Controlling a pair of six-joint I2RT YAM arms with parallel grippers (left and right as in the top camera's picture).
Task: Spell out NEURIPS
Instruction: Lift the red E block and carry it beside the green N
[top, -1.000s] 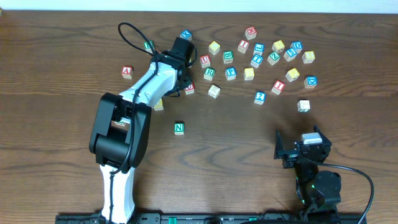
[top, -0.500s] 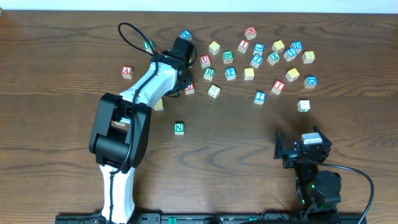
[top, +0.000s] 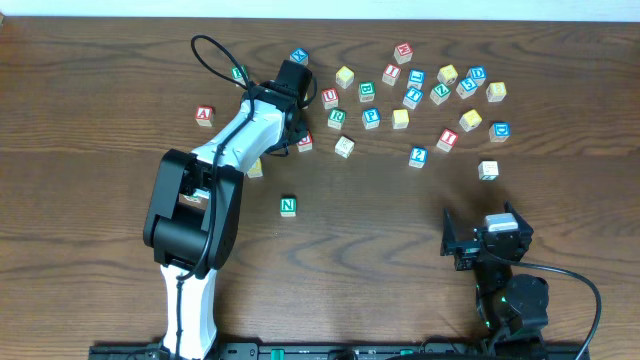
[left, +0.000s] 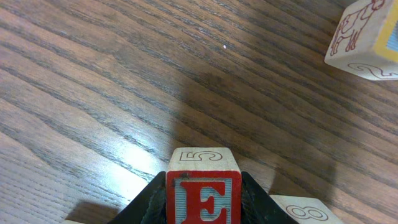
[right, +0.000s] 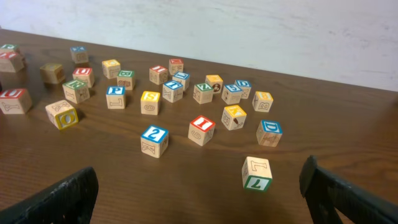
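Note:
The red E cube (left: 203, 190) sits between the black fingers of my left gripper (left: 203, 202), which is shut on it; from above, the E cube (top: 305, 142) is hidden under the left gripper (top: 298, 136). Whether the cube rests on the wood, I cannot tell. The green N cube (top: 288, 206) lies alone nearer the front. Red U (top: 330, 97), green R (top: 337, 117), blue P (top: 371, 117) and red I (top: 448, 138) lie in the scattered group at the back. My right gripper (top: 483, 240) stays open near the front right, nothing between its fingers (right: 68, 193).
A red A cube (top: 204, 115) lies at the far left. A cube marked 8 (left: 301, 210) sits close beside the E cube, and a cube with an animal drawing (left: 367, 34) lies further off. A green-edged cube (right: 257, 173) stands ahead of the right gripper.

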